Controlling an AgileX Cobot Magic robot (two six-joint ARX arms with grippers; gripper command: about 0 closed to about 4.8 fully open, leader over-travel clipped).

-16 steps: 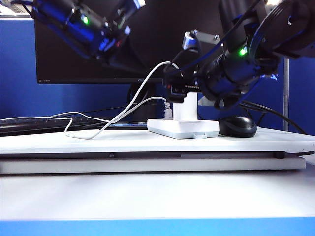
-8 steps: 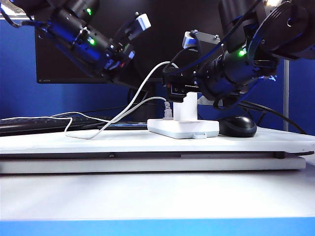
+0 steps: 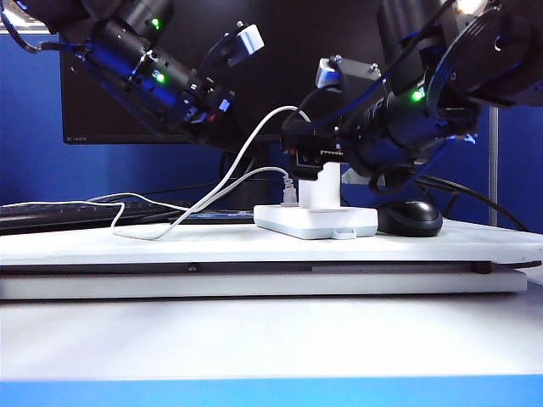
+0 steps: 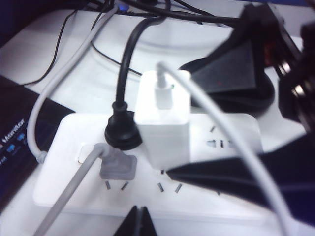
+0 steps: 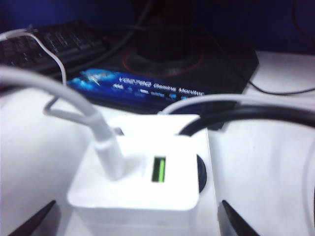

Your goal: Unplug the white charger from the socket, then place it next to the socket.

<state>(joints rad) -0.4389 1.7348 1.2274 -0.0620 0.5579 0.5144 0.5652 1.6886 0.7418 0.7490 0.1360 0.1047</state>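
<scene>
White on white: the white charger [image 3: 321, 184] stands upright, still plugged into the socket [image 3: 316, 222], which lies flat on the table [image 3: 254, 244] toward its right end, just beside a black mouse [image 3: 410, 218] on the side nearer that end. You see your right gripper [image 3: 307, 161] at the charger's upper part, reaching in from the right. In the right wrist view its two dark fingertips [image 5: 30, 222] stand wide apart on either side of the charger [image 5: 140, 179], with no contact that you can make out; a thin white cable [image 5: 106, 142] runs from the block's top face beside a green-lit port [image 5: 158, 169].

Your left gripper [image 3: 222, 106] hangs high above the table's middle, left of the socket and well clear of it. Only its dark tips [image 4: 139, 223] show at the edge of the left wrist view, meeting in a point, so you can read them as pressed together and empty.

That same view looks down on the socket [image 4: 64, 142], where the charger [image 4: 162, 123] sits beside a round black plug [image 4: 122, 130] and a small grey-white plug [image 4: 118, 164] with its own white cord. The right arm's dark fingers [image 4: 231, 69] frame the charger there. A keyboard [image 3: 51, 216] lies at the back of the table's left part.
</scene>
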